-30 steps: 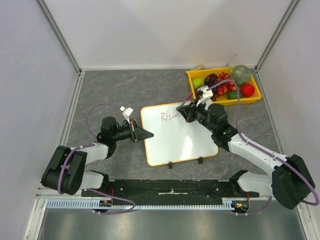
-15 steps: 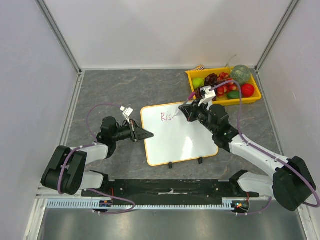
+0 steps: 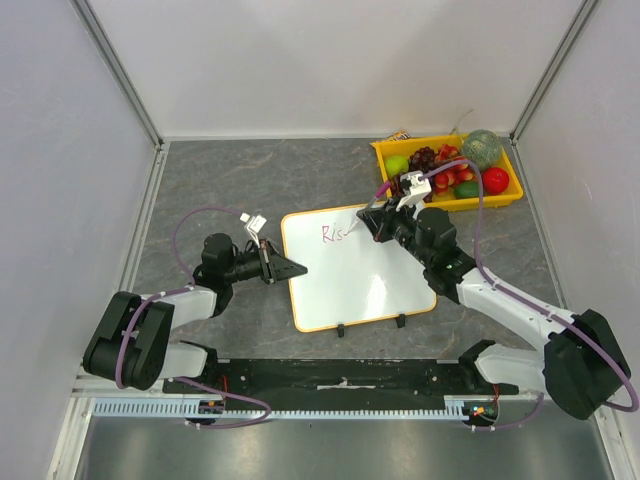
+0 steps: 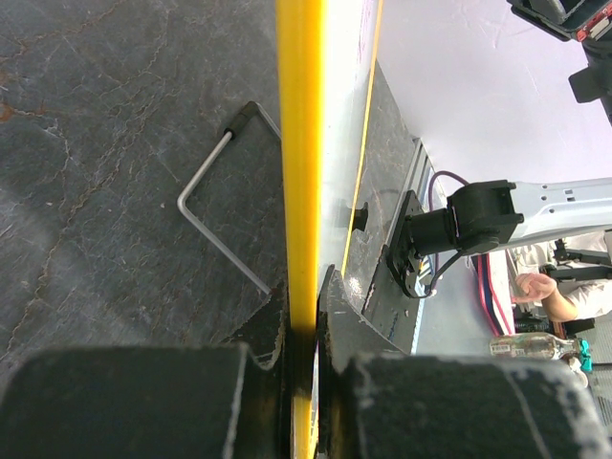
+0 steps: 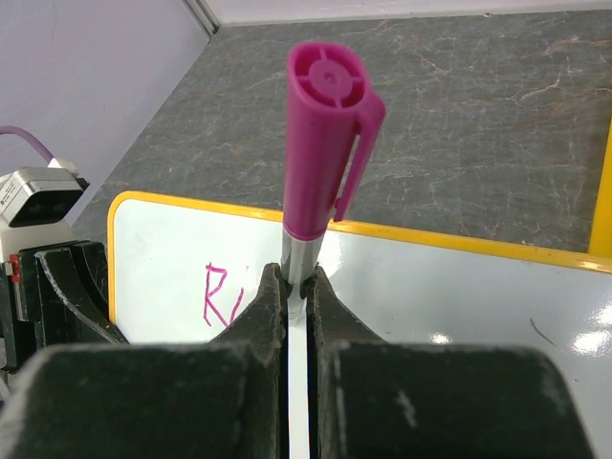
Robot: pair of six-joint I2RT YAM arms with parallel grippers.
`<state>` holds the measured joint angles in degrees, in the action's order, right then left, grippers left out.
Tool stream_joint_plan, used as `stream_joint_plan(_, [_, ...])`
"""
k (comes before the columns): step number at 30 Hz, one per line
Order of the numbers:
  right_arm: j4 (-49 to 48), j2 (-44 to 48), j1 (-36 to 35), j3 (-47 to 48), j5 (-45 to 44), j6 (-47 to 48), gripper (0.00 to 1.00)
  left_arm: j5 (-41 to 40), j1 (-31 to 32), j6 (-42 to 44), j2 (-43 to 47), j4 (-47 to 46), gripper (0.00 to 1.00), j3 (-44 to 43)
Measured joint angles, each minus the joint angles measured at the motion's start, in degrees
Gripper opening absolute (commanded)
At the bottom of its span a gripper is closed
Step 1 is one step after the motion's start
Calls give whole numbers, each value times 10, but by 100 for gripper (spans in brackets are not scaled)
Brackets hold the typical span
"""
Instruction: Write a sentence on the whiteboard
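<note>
The whiteboard point(image 3: 360, 275) stands tilted mid-table, white with an orange-yellow rim and two black clips on its near edge. Pink letters "Ris" point(image 3: 333, 233) stand near its far left corner; the right wrist view shows "R" point(image 5: 218, 292) and part of a stroke. My left gripper point(image 3: 283, 268) is shut on the board's left rim point(image 4: 299, 143). My right gripper point(image 3: 371, 221) is shut on a marker with a magenta cap point(image 5: 327, 134), held over the board's far edge just right of the letters. The marker's tip is on the board.
A yellow tray point(image 3: 507, 196) with grapes, strawberries, a lime, a red fruit and a green melon stands at the back right, just behind my right gripper. A bent metal wire point(image 4: 215, 220) props up the board from behind. Walls close in on three sides.
My right gripper with the marker has shifted very slightly to the right along the first line. The left arm and the board have not moved.
</note>
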<state>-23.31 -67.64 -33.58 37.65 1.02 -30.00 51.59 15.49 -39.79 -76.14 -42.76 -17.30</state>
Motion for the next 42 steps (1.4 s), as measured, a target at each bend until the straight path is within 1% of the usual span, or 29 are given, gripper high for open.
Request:
stream_joint_plan(19, [-6,-9,1,4,2,-11,0,0,0,0,0,0,2,0])
stream_joint_plan(42, [-13,-22,1,11,42,-10,0,0,0,0,0,0,2,0])
